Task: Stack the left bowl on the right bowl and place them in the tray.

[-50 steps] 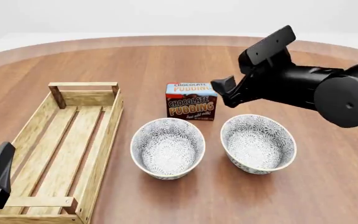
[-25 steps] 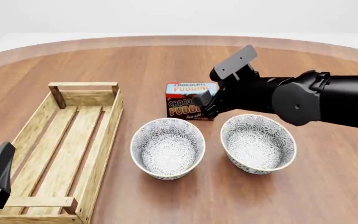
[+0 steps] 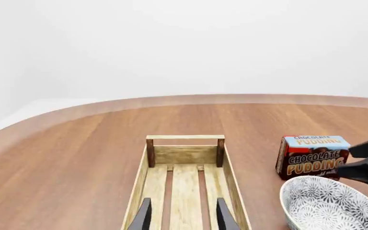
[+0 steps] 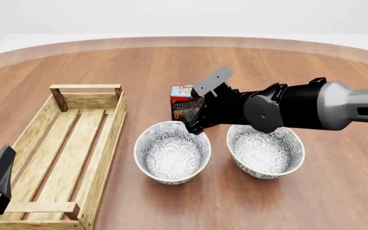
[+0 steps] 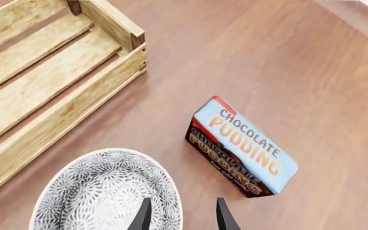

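Your right claw [image 4: 192,125] is hovering released, straddling the left bowl [image 4: 172,152] rim; pudding box [image 4: 185,102] is sitting just beyond it.

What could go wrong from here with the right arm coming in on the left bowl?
1. The right gripper is open at the far rim of the left bowl, fingers either side of the rim; a thin-rim pinch may slip or tip the bowl.
2. The chocolate pudding box stands just behind that rim; the fingers could knock it.
3. The right bowl sits beside and under the arm; a low swing could bump it.
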### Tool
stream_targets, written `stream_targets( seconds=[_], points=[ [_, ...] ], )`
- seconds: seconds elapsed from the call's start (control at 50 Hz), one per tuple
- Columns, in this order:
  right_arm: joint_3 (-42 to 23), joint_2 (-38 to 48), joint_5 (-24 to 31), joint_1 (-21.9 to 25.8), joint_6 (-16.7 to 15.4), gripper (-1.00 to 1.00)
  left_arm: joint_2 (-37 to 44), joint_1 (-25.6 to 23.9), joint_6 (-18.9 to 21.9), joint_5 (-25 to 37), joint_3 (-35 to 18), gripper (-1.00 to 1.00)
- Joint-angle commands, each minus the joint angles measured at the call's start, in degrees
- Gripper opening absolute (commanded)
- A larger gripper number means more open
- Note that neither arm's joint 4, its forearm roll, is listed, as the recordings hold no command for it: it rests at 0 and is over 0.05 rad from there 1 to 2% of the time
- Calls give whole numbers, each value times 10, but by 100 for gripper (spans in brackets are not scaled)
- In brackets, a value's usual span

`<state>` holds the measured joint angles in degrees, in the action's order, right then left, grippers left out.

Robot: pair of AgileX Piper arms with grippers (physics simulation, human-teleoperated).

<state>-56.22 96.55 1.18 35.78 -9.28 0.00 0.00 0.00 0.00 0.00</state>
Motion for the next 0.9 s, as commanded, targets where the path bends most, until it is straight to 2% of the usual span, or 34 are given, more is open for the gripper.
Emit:
stream_targets(
  seconds=[0.02,0.3,0.9],
  points=[
    [-14,41,-5,5,4,100,0,0,0,0,0,100],
    [-17,71,-20,-15,6,100,0,0,0,0,0,100],
    [-22,115,-32,3,28,100,0,0,0,0,0,100]
  ],
)
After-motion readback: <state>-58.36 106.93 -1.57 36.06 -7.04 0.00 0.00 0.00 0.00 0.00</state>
